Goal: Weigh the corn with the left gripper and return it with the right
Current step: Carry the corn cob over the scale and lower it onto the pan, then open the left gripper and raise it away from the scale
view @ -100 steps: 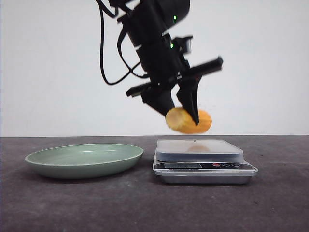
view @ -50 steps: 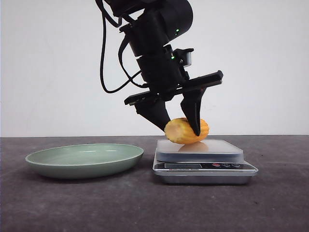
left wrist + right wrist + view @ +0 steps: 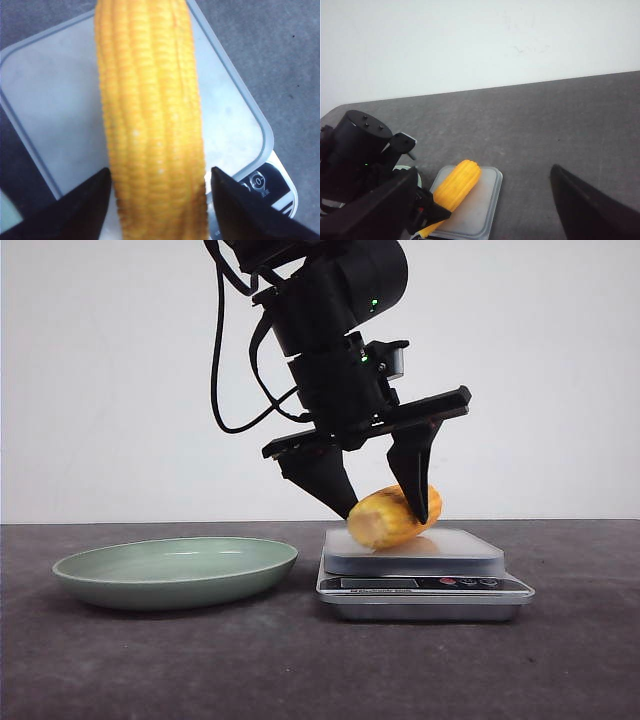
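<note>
One corn (image 3: 391,517), one scale (image 3: 423,573), one plate (image 3: 175,571).

Left gripper (image 3: 388,512) tilted low (jaws mostly open)

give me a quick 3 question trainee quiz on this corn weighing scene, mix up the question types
1. True or false: the corn lies on the scale.
2. The green plate holds: A) the corn B) a cup C) nothing visible.
3. Fill in: the left gripper's fingers stand ____ around the corn.

Key:
1. True.
2. C.
3. Open; the left wrist view shows gaps between both fingers and the cob.
</note>
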Controlling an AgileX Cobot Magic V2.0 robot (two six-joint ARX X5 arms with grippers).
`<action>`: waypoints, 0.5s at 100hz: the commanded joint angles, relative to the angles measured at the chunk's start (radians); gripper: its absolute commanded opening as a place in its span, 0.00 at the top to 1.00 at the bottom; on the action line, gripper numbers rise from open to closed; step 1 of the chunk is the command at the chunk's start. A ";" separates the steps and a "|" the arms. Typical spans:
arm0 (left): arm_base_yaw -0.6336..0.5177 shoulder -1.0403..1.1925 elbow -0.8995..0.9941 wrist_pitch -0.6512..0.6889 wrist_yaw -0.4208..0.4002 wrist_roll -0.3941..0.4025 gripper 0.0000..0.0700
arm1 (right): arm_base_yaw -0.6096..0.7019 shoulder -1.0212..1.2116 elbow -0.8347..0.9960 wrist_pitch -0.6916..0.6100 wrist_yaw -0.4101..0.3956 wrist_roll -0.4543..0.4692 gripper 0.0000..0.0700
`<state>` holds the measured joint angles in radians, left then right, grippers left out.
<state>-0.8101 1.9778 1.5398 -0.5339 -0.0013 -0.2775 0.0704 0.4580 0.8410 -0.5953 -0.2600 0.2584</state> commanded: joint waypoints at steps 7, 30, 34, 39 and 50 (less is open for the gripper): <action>-0.013 0.024 0.023 0.004 -0.014 0.003 0.38 | 0.001 0.004 0.019 -0.001 -0.002 -0.012 0.23; -0.010 -0.100 0.026 0.015 -0.040 0.029 0.37 | 0.001 0.004 0.019 -0.005 -0.002 -0.017 0.23; -0.010 -0.133 0.026 0.018 -0.051 0.037 0.37 | 0.002 0.004 0.019 -0.005 -0.002 -0.017 0.23; -0.010 -0.184 0.026 0.017 -0.056 0.054 0.37 | 0.002 0.004 0.019 -0.007 -0.002 -0.017 0.23; -0.008 -0.321 0.026 -0.013 -0.071 0.077 0.37 | 0.002 0.004 0.019 -0.009 -0.002 -0.025 0.23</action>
<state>-0.8097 1.7092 1.5414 -0.5335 -0.0612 -0.2352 0.0704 0.4580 0.8410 -0.6121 -0.2600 0.2558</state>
